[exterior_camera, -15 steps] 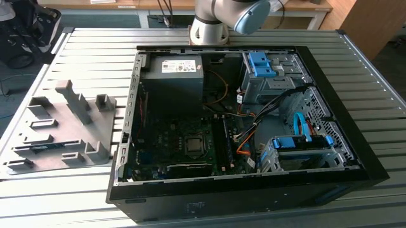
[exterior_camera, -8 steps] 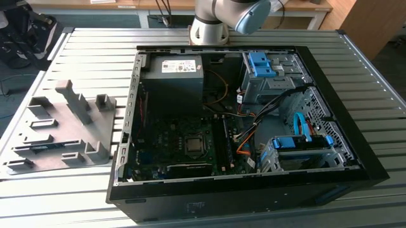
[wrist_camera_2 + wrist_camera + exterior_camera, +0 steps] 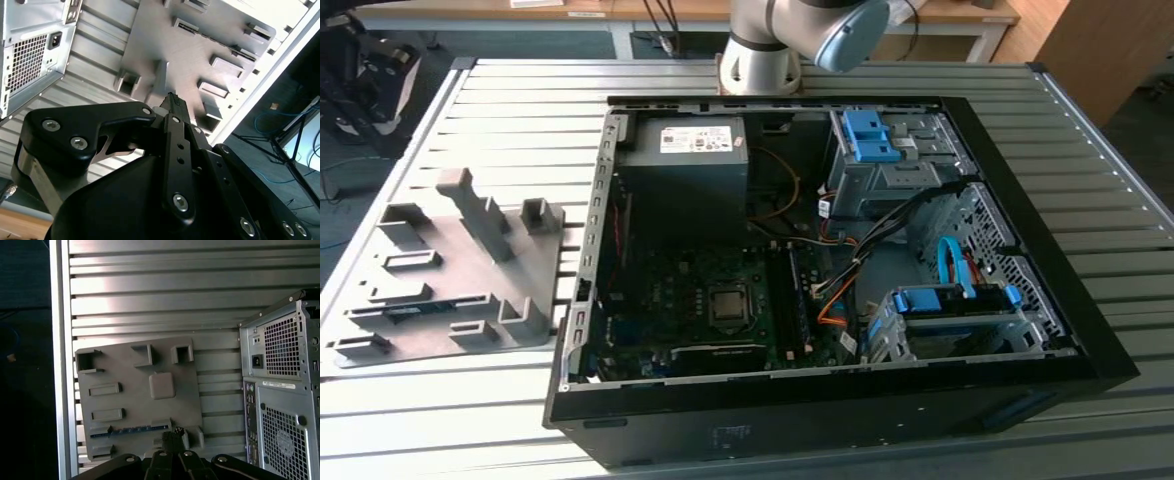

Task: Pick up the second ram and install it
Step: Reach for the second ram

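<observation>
**Closed tool (image 3: 175,435) hanging over gray holder (image 3: 185,390), second ram (image 3: 130,430) waiting in its slot**

Your tool's black body is looming closest in both wrist views, with its fingers pressed together and gripping nothing. You are looking down from above the holder, where the blue-green second ram is sitting in a long slot along one edge. In the exterior view, the holder is resting on the ribbed metal surface (image 3: 494,420) at the exterior view's left of the open computer case (image 3: 787,430).
</observation>
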`<state>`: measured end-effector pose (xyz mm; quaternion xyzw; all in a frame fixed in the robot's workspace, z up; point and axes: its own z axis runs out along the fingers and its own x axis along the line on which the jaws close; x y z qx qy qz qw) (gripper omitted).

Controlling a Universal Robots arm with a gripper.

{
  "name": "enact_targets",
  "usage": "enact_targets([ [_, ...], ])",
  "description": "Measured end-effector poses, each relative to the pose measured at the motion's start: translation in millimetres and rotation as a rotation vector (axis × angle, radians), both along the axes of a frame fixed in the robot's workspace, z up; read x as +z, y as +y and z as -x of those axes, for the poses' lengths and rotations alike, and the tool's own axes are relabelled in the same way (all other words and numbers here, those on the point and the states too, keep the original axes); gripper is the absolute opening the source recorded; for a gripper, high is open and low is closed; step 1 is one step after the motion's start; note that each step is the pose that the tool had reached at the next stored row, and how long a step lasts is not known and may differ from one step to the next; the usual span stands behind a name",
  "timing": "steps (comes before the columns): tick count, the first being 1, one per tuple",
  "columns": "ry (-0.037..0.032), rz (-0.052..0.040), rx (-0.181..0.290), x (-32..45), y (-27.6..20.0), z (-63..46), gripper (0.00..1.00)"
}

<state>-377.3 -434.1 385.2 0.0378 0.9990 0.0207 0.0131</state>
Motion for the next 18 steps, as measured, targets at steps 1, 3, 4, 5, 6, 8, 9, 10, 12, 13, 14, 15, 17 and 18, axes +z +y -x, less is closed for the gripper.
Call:
enact_targets([
  [1,0.0002,0.0001,0.000,-0.4,-0.7,1.8,0.10],
  [3,0.0001,0.0001,0.000,-1.3,-2.0,5.1,0.10],
  [4,0.0001,0.0001,0.000,-1.8,-2.4,6.5,0.10],
  [5,0.0001,0.0000,0.000,-2.3,-2.9,7.7,0.10],
  [6,0.0001,0.0000,0.000,-2.8,-3.2,8.7,0.10],
  [8,0.0000,0.0000,0.000,-4.2,-3.6,9.8,0.10],
  [9,0.0001,0.0001,0.000,-5.2,-4.0,10.7,0.10],
  [10,0.0001,0.0001,0.000,-6.2,-4.3,11.8,0.10],
  [12,0.0000,0.0000,0.000,-7.9,-4.6,13.4,0.10],
  [13,-0.0001,0.0000,0.000,-8.8,-4.8,14.0,0.10],
  [14,0.0000,0.0000,0.000,-9.6,-5.0,14.7,0.10],
  [15,0.0002,0.0002,0.000,-10.3,-5.2,15.6,0.10],
  [17,0.0001,0.0001,0.000,-11.8,-5.4,17.8,0.10],
  [18,0.0000,0.0000,0.000,-12.6,-5.6,18.7,0.10],
])
